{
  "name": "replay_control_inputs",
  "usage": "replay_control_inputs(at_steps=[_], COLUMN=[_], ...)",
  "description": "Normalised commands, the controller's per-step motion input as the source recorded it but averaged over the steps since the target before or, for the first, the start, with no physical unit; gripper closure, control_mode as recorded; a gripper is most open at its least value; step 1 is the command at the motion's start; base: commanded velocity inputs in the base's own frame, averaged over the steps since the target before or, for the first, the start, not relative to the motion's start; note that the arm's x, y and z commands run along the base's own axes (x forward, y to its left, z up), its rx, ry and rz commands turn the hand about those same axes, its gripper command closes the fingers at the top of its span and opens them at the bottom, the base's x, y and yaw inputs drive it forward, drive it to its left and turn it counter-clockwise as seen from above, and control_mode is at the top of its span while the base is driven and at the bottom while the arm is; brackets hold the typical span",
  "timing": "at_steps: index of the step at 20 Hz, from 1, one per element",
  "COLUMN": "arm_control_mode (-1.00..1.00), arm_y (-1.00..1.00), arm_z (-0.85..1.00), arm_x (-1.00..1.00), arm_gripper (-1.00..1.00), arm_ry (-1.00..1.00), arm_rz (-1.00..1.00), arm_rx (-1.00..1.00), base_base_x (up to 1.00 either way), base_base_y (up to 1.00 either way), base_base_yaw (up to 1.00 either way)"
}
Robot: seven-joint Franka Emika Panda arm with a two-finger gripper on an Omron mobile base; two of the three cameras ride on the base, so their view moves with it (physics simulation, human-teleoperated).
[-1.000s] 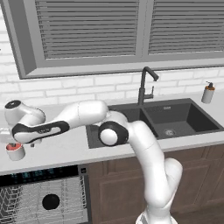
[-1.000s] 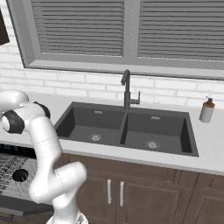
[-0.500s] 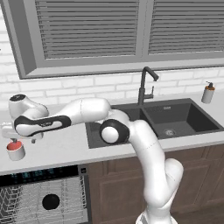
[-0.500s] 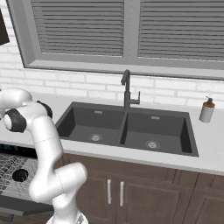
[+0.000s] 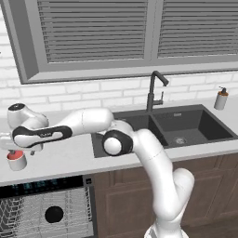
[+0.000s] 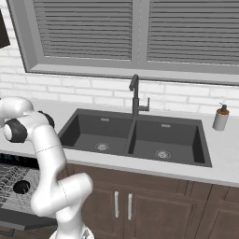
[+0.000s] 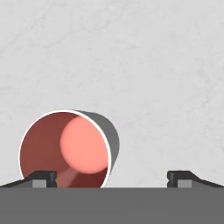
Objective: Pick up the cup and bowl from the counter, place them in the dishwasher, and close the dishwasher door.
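Hand view: the 2 fingers (image 7: 43,179) are spread apart and have lifted above the cup (image 7: 65,149), which stands upright on the counter (image 7: 153,74), off to one side. Beyond, the bowl (image 5: 54,214) already sits in the dishwasher (image 5: 44,186) rack.

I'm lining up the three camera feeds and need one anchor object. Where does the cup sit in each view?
Left base view: the cup stands at far left on the counter, just below the tool.
Right base view: I can't find it.
Hand view: lower left, red inside facing the camera, beside the left fingertip.
Shared landmark: the light counter surface.
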Motion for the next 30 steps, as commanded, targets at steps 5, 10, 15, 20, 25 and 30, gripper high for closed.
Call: replay_control_inputs(at_steps=[5, 10, 15, 20, 25, 30], arm_control_mode=[-1.0, -1.0, -1.0, -1.0, -1.0, -1.0], arm_y=[0.0, 0.0, 0.0, 0.0, 0.0, 0.0], arm_z=[-0.21, -0.31, -0.37, -0.15, -0.04, 0.0], arm_x=[0.18, 0.01, 0.0, -0.03, -0.02, -0.03], arm_gripper=[-1.0, -1.0, -1.0, 1.0, 1.0, 1.0], arm_ry=[0.0, 0.0, 0.0, 0.0, 0.0, 0.0], arm_rz=[0.0, 0.0, 0.0, 0.0, 0.01, 0.0], arm_rx=[-0.04, -0.05, -0.04, 0.0, 0.0, 0.0], base_base_x=[0.0, 0.0, 0.0, 0.0, 0.0, 0.0], base_base_y=[0.0, 0.0, 0.0, 0.0, 0.0, 0.0], base_base_yaw=[0.0, 0.0, 0.0, 0.0, 0.0, 0.0])
